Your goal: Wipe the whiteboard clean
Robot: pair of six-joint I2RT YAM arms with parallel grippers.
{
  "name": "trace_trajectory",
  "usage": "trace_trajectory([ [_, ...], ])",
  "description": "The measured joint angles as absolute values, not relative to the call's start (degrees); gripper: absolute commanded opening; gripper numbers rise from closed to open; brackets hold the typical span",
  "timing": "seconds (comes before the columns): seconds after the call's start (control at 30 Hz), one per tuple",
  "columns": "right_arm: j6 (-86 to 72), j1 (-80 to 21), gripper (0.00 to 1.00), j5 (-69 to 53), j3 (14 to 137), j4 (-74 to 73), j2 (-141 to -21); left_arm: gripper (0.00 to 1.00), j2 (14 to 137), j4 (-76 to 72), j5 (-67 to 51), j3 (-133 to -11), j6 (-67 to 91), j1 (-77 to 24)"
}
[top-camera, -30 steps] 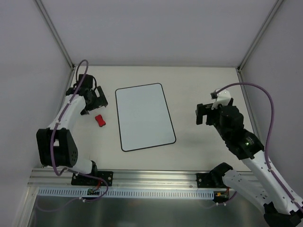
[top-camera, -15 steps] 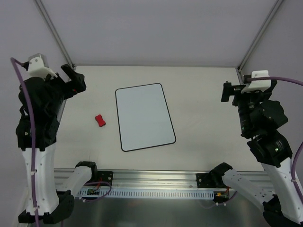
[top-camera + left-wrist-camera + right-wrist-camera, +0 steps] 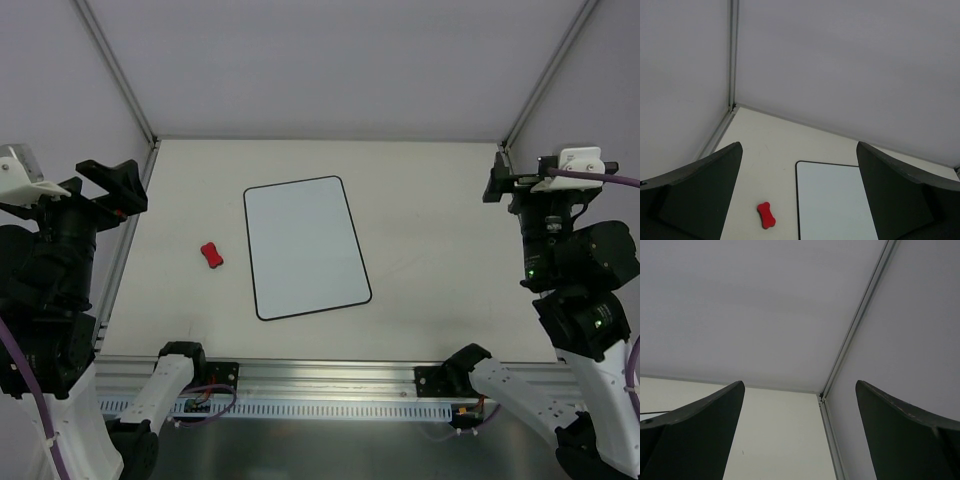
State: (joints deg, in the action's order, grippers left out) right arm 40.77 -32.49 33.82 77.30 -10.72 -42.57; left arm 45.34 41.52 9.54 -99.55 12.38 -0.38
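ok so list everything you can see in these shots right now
whiteboard: one, white with black rim, flat at mid-table, no writing visible
eraser: one, red, on the table left of the whiteboard, apart from it
table: one, off-white, under both
walls: three, pale grey, around the table
rail: one, silver, near edge
left gripper: one, black, open, empty, raised at left edge
right gripper: one, black, open, empty, raised at right edge

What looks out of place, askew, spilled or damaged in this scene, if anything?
Only a small thing: the whiteboard lies slightly askew to the edges of the table. Its surface looks blank and undamaged. The red eraser lies apart on its left. Nothing is spilled.
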Motion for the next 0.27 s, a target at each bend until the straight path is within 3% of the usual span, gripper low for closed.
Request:
trace_trajectory([
  [0.27,40.8,-32.5,0.99,31.7,79.5,-9.6,-43.5,0.99,45.3,42.8,9.5,-99.6,12.4,-0.4],
])
